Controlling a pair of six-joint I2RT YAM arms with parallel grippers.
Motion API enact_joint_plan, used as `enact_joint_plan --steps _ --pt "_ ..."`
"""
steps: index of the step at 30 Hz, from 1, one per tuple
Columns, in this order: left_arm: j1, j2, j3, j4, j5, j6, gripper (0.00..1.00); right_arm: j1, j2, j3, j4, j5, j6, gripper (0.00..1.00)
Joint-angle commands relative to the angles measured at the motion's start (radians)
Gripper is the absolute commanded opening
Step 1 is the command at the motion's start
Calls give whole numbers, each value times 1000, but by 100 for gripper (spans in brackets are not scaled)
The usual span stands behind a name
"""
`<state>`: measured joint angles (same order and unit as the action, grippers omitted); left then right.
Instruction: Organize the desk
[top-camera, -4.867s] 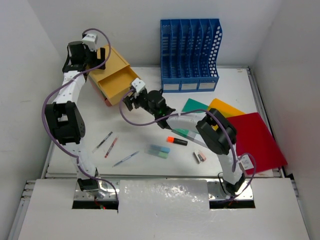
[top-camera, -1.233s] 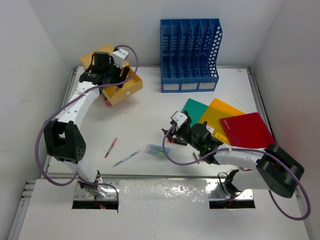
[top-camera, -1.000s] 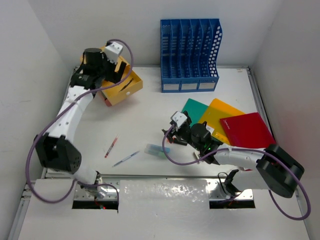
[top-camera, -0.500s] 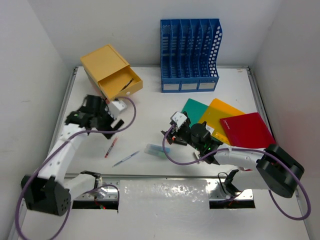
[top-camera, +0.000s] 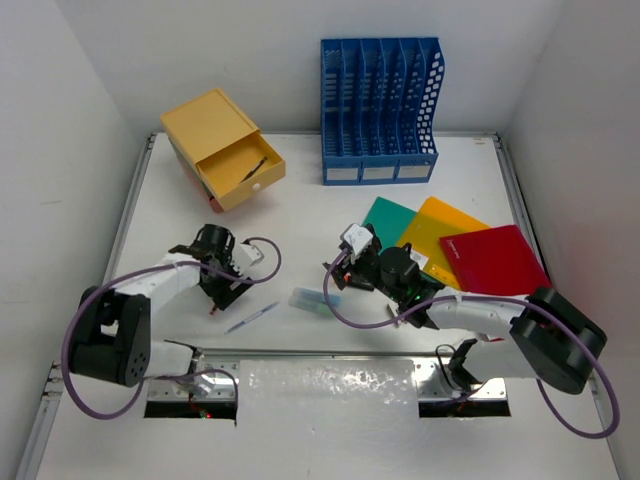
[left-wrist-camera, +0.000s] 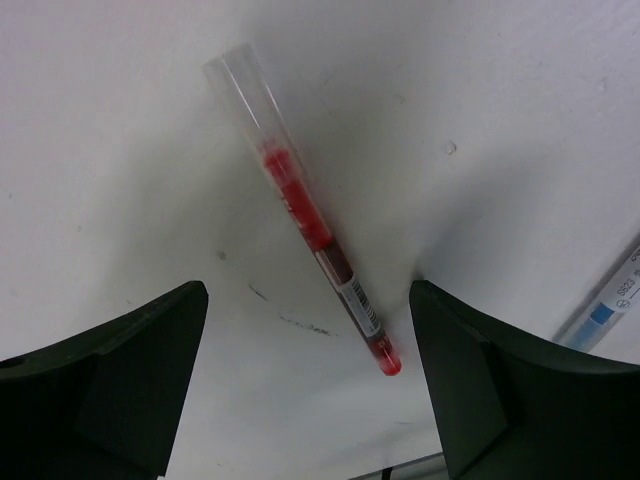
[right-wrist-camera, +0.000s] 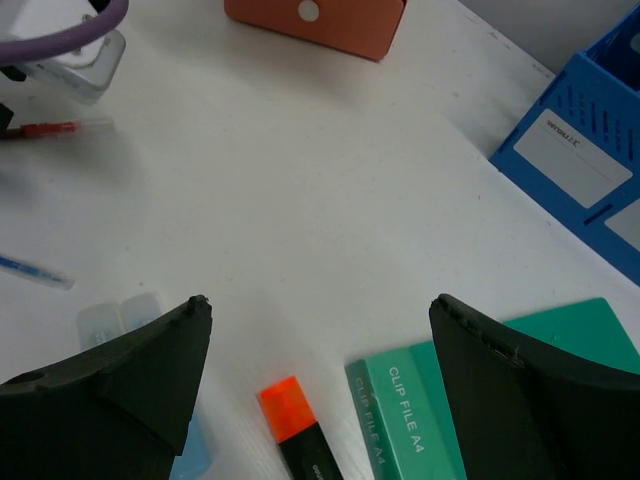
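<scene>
The desk (top-camera: 300, 215) is a white tabletop with loose stationery on it. My left gripper (top-camera: 224, 284) is open and low over a red pen (left-wrist-camera: 308, 218). The pen lies flat on the desk between the open fingers (left-wrist-camera: 110, 395), untouched. My right gripper (top-camera: 337, 276) is open and empty well above the desk, with an orange-capped black highlighter (right-wrist-camera: 296, 424) lying below. A green clip file (right-wrist-camera: 425, 400) lies beside the highlighter.
A yellow drawer box (top-camera: 222, 148) stands at the back left with its drawer open and a pen inside. A blue file rack (top-camera: 380, 110) stands at the back. Green (top-camera: 388, 213), yellow (top-camera: 447, 222) and red (top-camera: 497, 262) folders lie at the right. A blue pen (top-camera: 252, 317) and blue and green highlighters lie near the front.
My left arm has swung from the yellow drawer box down to the front left and now hovers over the red pen. My right arm pulled back earlier and has since held still.
</scene>
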<state>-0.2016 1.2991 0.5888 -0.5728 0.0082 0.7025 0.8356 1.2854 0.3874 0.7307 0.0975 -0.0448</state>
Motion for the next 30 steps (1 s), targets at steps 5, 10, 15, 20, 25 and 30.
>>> enact_joint_plan --steps 5,10,15,20,25,30 --pt "-9 140 -14 208 16 3 50 3 25 25 9 30 2 87" --pt "-7 206 -33 180 42 15 4 3 26 22 1 45 -6 87" --pt "-4 142 -27 130 92 6 0 3 31 24 4 50 -6 87" --pt "16 22 67 22 95 5 0 3 23 24 -5 47 -4 87" --pt "8 -118 245 -126 162 -20 0 2 6 16 2 44 -1 87" --pt "-16 -123 481 -317 373 -50 0 3 6 31 -8 33 5 87"
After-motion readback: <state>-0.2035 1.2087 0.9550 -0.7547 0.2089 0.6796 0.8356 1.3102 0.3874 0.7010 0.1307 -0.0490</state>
